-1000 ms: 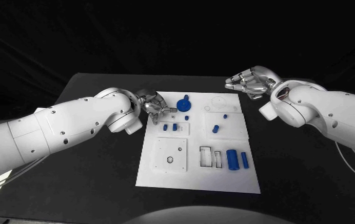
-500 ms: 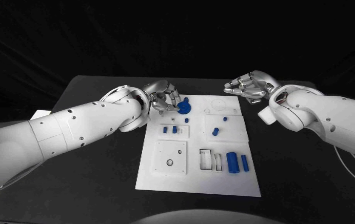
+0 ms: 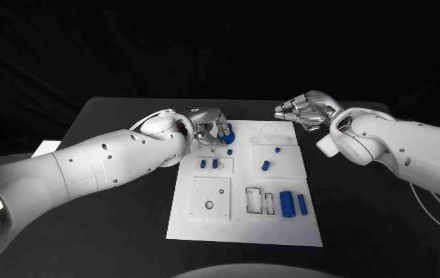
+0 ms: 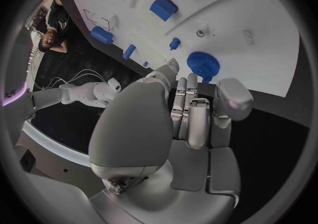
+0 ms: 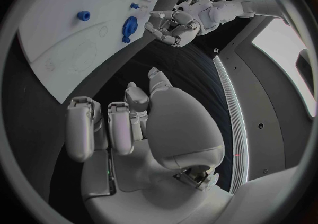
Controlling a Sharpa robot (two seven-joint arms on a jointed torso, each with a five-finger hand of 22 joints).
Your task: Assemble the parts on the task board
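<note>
Nearest, loose blue parts [image 3: 287, 201] lie on the task board [image 3: 243, 230], so most assembly looks undone. Farther up, left robot hand [image 3: 210, 128] hovers beside the blue gear [image 4: 203, 64], fingers apart, holding nothing. Beyond the board's corner, right robot hand [image 3: 305, 110] hangs curled and empty above the bench [image 3: 119, 163].

A black table [image 3: 110, 227] carries everything, its dark top bare along the near and left edges. Behind its far edge hangs a black cloth backdrop [image 3: 220, 36]. A small pale flat thing [image 3: 48, 145], too dim to identify, lies just off the left edge.
</note>
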